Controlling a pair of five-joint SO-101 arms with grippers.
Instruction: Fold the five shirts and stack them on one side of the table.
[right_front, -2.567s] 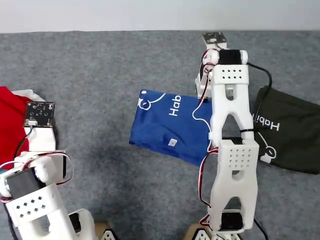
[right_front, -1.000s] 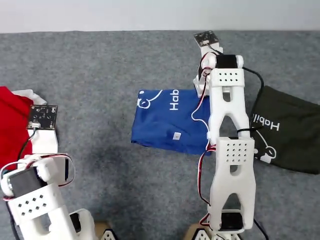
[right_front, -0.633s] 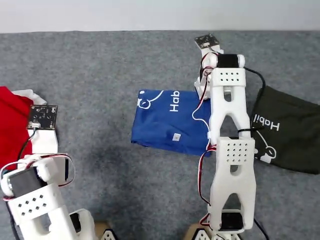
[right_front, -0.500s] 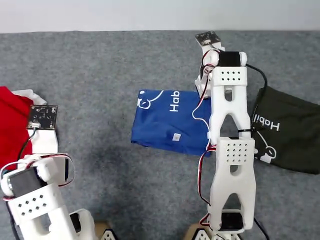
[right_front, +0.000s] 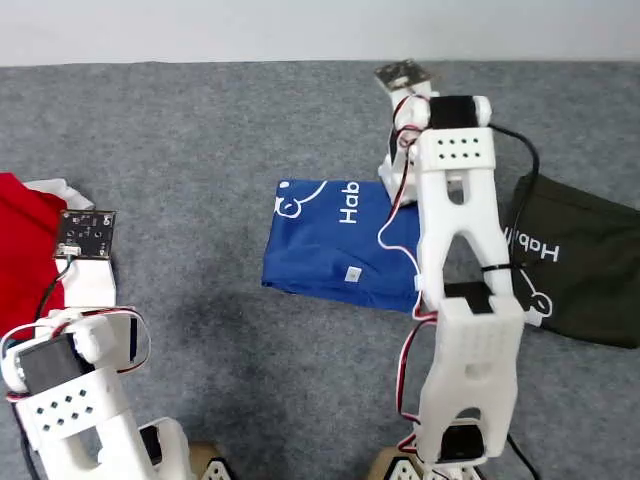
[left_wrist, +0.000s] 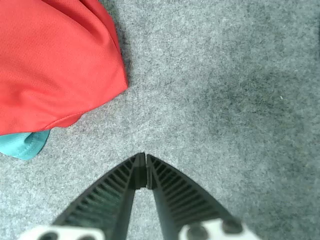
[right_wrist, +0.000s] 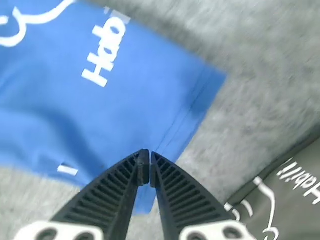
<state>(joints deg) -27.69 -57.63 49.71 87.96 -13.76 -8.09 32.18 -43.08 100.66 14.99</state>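
Your right tool (right_wrist: 149, 167) hangs closed and empty over the blue shirt (right_front: 330, 245) on the bench (right_front: 200, 130). A dark shirt (right_front: 580, 270) lies just right of the blue one. A red shirt (right_front: 20, 250) lies well to its left, and your left tool (left_wrist: 145, 172) sits there closed and empty.

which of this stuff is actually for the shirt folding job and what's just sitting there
For the job:
blue shirt
dark shirt
red shirt
teal garment peeking from under the red shirt
white cloth beside the red shirt, likely another shirt

Just there:
grey table mat
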